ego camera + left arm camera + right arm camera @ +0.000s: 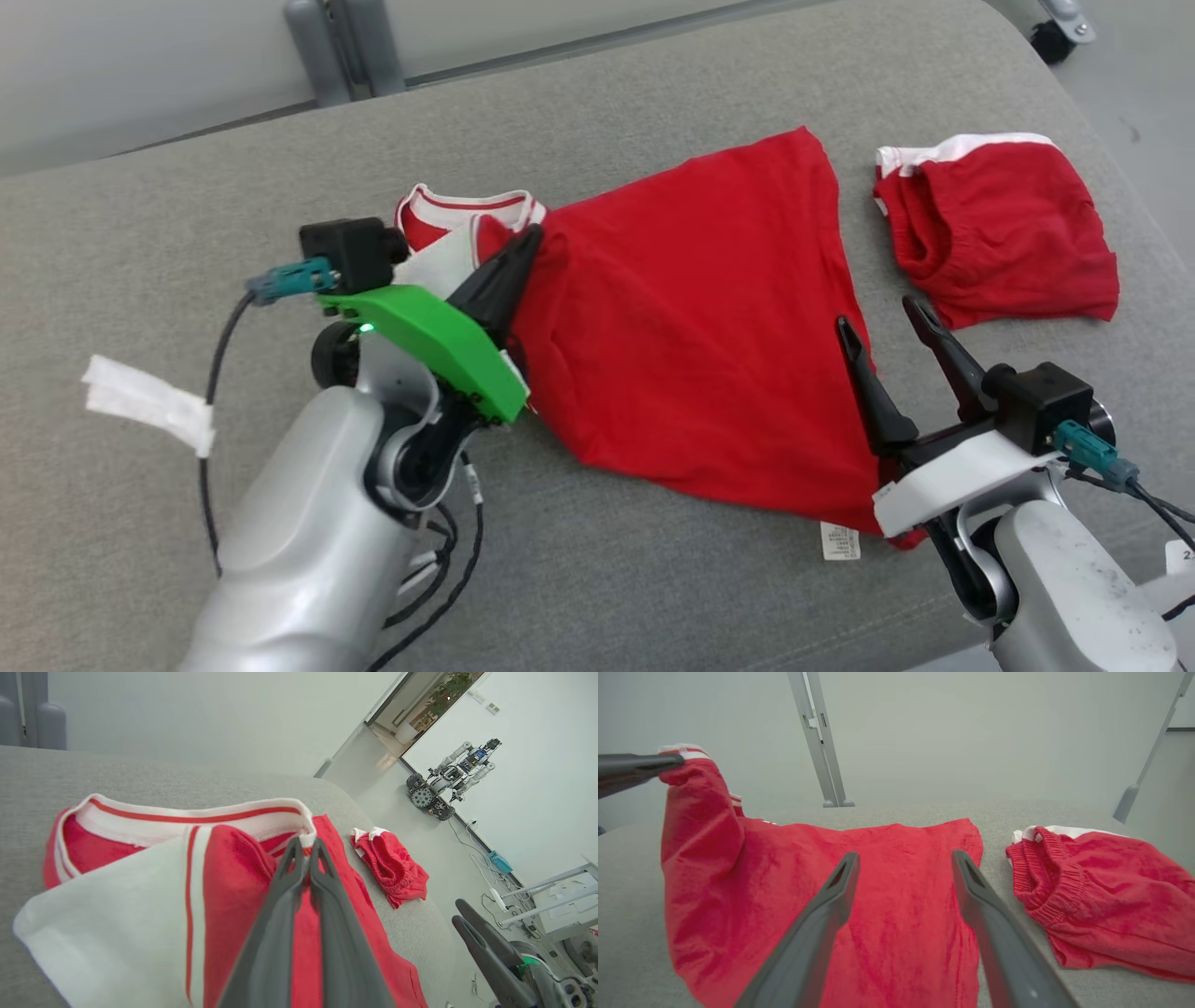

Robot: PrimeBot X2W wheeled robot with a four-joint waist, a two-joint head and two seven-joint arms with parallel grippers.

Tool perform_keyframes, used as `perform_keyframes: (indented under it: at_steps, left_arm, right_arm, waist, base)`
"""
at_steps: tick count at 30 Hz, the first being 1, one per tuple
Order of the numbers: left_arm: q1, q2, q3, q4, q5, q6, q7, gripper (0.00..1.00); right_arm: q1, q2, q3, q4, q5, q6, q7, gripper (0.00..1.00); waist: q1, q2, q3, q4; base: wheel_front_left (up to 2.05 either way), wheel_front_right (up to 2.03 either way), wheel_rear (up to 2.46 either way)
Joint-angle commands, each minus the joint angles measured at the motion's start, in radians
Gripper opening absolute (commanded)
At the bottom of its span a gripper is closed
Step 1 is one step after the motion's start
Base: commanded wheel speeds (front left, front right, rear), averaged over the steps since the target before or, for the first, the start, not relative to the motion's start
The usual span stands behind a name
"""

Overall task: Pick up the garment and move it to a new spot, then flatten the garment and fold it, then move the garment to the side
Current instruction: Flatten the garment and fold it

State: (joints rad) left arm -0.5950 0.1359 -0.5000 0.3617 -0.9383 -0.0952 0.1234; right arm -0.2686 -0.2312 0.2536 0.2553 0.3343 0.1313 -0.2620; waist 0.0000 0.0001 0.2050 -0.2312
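Note:
A red shirt (pixel 691 327) with white, red-striped trim lies spread across the grey cushion (pixel 140 233). My left gripper (pixel 530 235) is shut on the shirt's shoulder beside the collar (pixel 187 816), lifting that corner off the surface; the lifted fold (pixel 698 798) hangs from its tips in the right wrist view. A white sleeve (pixel 107 933) droops under the left gripper (pixel 305 845). My right gripper (pixel 878 313) is open above the shirt's lower right edge, fingers (pixel 831 900) spread over the red cloth (pixel 896 896), holding nothing.
Red shorts (pixel 999 224) with a white band lie bunched at the right of the cushion, close to the shirt (pixel 1106 891). A strip of white tape (pixel 149 401) is stuck at the left. Another robot (pixel 448 781) stands across the room.

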Motion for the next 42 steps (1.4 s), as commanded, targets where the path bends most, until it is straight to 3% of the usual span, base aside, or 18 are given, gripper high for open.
perform_keyframes:
  at_steps: [1,6,8,9,16,22,24,29,35,40,42]
  left_arm:
    - [-0.029,-0.009,-0.016,0.032,0.016,0.006,0.005,0.00]
    - [-0.074,-0.056,-0.111,0.187,0.080,-0.002,-0.015,0.00]
    - [-0.079,-0.066,-0.147,0.234,0.097,-0.010,-0.032,0.88]
    - [-0.083,-0.070,-0.165,0.253,0.106,-0.013,-0.047,1.00]
    - [-0.097,-0.074,-0.238,0.260,0.138,-0.029,-0.132,1.00]
    - [-0.085,-0.011,-0.248,0.144,0.137,-0.033,-0.124,1.00]
    - [-0.096,0.037,-0.256,0.088,0.115,-0.035,-0.069,1.00]
    - [-0.163,0.230,-0.240,-0.012,0.039,-0.036,0.155,1.00]
    - [-0.280,0.441,-0.338,-0.117,-0.041,-0.037,0.400,1.00]
    - [-0.351,0.556,-0.425,-0.135,-0.088,-0.036,0.478,1.00]
    - [-0.366,0.574,-0.448,-0.124,-0.106,-0.036,0.480,1.00]
  right_arm:
    - [-0.013,0.004,-0.002,0.003,0.000,-0.001,-0.003,1.00]
    - [-0.019,0.022,-0.016,0.006,-0.006,-0.001,-0.003,1.00]
    - [-0.017,0.025,-0.019,0.010,-0.008,-0.001,-0.003,1.00]
    - [-0.014,0.026,-0.022,0.012,-0.010,-0.001,-0.003,1.00]
    - [0.011,0.011,-0.046,0.009,-0.015,-0.001,-0.003,1.00]
    - [0.022,0.008,-0.047,0.002,-0.015,-0.001,-0.003,1.00]
    - [0.022,0.006,-0.047,0.001,-0.013,-0.001,-0.003,1.00]
    - [0.008,0.011,-0.050,-0.014,-0.013,-0.001,-0.003,1.00]
    - [-0.015,0.030,-0.032,-0.020,-0.009,-0.001,-0.003,1.00]
    - [-0.040,0.052,-0.017,-0.027,0.002,-0.001,-0.003,1.00]
    - [-0.046,0.057,-0.015,-0.030,0.006,-0.001,-0.003,1.00]
  waist:
    - [0.0000,-0.0001,0.048,-0.054]
    - [0.0000,-0.0001,0.065,-0.089]
    - [0.0000,-0.0001,0.063,-0.092]
    - [0.0000,-0.0001,0.059,-0.089]
    - [0.0000,-0.0001,0.021,-0.022]
    - [0.0000,-0.0001,-0.007,0.027]
    - [0.0000,-0.0001,-0.007,0.031]
    - [0.0000,-0.0001,0.012,0.017]
    - [0.0000,-0.0001,0.046,-0.036]
    - [0.0000,-0.0001,0.074,-0.089]
    - [0.0000,-0.0001,0.085,-0.109]
  base:
    - [0.00,0.00,0.00]
    - [0.00,0.00,0.00]
    - [0.00,0.00,0.00]
    - [0.00,0.00,0.00]
    - [0.00,0.00,0.00]
    - [0.00,0.00,0.00]
    - [0.00,0.00,0.00]
    - [0.00,0.00,0.00]
    - [0.00,0.00,0.00]
    - [0.00,0.00,0.00]
    - [0.00,0.00,0.00]
